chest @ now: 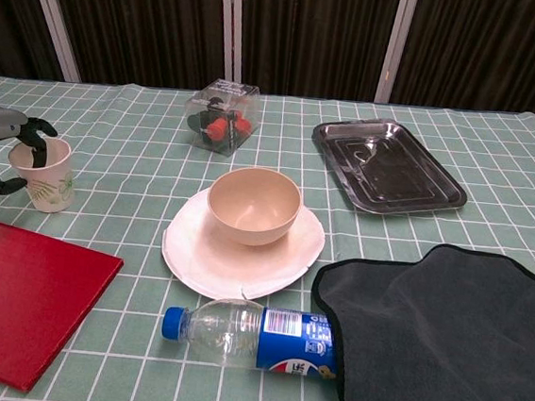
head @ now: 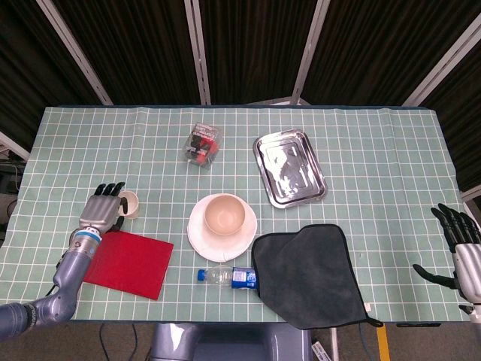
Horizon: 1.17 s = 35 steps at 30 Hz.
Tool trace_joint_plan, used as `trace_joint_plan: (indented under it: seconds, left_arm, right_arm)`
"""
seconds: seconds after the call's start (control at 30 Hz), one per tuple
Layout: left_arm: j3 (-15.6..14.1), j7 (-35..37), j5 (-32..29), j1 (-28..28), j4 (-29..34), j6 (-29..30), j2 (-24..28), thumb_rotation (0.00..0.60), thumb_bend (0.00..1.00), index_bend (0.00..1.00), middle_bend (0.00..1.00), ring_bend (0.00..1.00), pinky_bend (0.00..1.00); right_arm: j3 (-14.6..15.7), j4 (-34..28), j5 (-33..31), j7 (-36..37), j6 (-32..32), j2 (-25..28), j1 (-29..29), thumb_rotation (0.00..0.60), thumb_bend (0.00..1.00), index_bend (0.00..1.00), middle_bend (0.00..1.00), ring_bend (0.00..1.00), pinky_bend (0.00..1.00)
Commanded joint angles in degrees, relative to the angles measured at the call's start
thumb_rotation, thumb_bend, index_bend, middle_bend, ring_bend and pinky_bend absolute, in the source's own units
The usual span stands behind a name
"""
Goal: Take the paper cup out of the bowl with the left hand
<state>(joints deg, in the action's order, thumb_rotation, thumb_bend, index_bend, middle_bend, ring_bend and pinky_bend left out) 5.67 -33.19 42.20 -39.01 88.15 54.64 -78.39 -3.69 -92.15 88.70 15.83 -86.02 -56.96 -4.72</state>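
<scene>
Left robot hand [head: 104,208] w/ fingers curled around upright paper cup [chest: 45,173] on surface [head: 361,162] (well apart from bowl [chest: 254,205]); right robot hand [head: 460,248] spread, holding nothing.

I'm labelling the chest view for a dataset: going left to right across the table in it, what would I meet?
Left hand → paper cup → clear plastic box → bowl on its plate → metal tray → dark cloth.

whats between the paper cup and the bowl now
Only bare checked tablecloth and the near rim of the white plate under the bowl separate it from the paper cup; the chest view shows this best.
</scene>
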Motion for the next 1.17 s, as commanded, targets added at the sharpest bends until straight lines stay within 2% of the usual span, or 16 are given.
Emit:
trace_joint_plan:
  seconds: [0.03,0.3,0.43,0.57,0.7,0.87,1.0,1.17]
  left_arm:
    - [-0.13,0.71,1.06,0.35,0.05,1.12,-0.12,0.600,0.46,0.38,0.00,0.00,0.00]
    - [-0.02,4.13,6.14,2.89,5.29,6.43,2.92,0.600,0.40,0.25,0.00,0.00,0.00]
    - [-1.00,8.94,13.11,6.88,9.95,12.31,5.54,0.600,0.39,0.23,0.00,0.00,0.00]
    - [-3.34,12.84,21.13,11.83,11.84,19.83,6.68,0.600,0.39,0.21,0.00,0.00,0.00]
    - [-5.45,16.89,27.15,17.80,11.56,28.26,6.60,0.600,0.37,0.14,0.00,0.00,0.00]
    - [-6.75,17.90,29.77,21.58,10.29,33.29,6.42,0.600,0.31,0.01,0.00,0.00,0.00]
    - [-7.68,18.14,31.50,25.25,9.13,37.37,6.68,0.600,0.25,0.00,0.00,0.00,0.00]
    - [-8.43,18.05,33.83,28.62,8.68,40.64,7.47,0.600,0.24,0.00,0.00,0.00,0.00]
  right_arm:
    - [0.05,0.04,0.07,-0.10,0.04,-0.04,-0.02,0.600,0.03,0.04,0.00,0.00,0.00]
    - [0.08,0.03,0.10,-0.41,0.10,-0.15,-0.05,0.600,0.03,0.04,0.00,0.00,0.00]
    - [0.05,0.10,0.05,-0.49,0.11,-0.18,-0.06,0.600,0.03,0.04,0.00,0.00,0.00]
    - [0.05,0.14,0.03,-0.87,0.15,-0.30,-0.09,0.600,0.03,0.04,0.00,0.00,0.00]
    - [0.05,0.32,-0.25,-2.03,0.59,-0.75,-0.26,0.600,0.03,0.04,0.00,0.00,0.00]
    - [0.11,0.38,-0.71,-3.12,1.38,-1.16,-0.50,0.600,0.03,0.04,0.00,0.00,0.00]
    - [0.02,0.27,-0.85,-4.36,1.66,-1.68,-0.73,0.600,0.03,0.04,0.00,0.00,0.00]
    - [0.07,0.36,-0.69,-5.61,1.61,-2.18,-0.80,0.600,0.03,0.04,0.00,0.00,0.00]
